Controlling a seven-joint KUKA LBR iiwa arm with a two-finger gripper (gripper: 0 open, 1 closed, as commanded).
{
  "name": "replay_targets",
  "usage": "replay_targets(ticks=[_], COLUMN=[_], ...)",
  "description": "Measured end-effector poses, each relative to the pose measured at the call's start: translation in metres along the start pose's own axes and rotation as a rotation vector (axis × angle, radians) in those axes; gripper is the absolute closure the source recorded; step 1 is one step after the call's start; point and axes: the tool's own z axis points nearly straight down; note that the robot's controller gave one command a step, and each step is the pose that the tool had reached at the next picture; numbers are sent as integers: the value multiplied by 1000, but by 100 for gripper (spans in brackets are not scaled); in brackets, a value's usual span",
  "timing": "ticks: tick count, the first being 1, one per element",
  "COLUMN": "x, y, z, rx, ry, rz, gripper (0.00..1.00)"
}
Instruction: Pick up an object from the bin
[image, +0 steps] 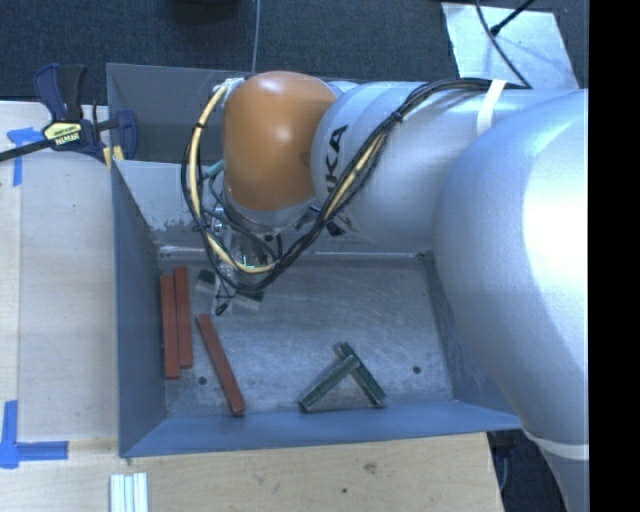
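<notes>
Nothing is lifted yet: the gripper (228, 288) is seen low beside the long red-brown flat bars (176, 322); its state cannot be told.

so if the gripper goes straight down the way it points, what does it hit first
Probably bare bin floor, beside the upper ends of the paired red-brown sticks. Depth under the gripper is unclear, so it might clip the slanted stick instead.
</notes>
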Motion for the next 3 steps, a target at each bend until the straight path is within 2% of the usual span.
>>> replay_targets(ticks=[1,2,3], x=[-8,-9,-17], y=[-44,-44,-34], z=[75,74,-71], rx=[0,-1,-1], ry=[-6,-8,-12], rz=[-256,-256,-262], gripper=[0,100,100])
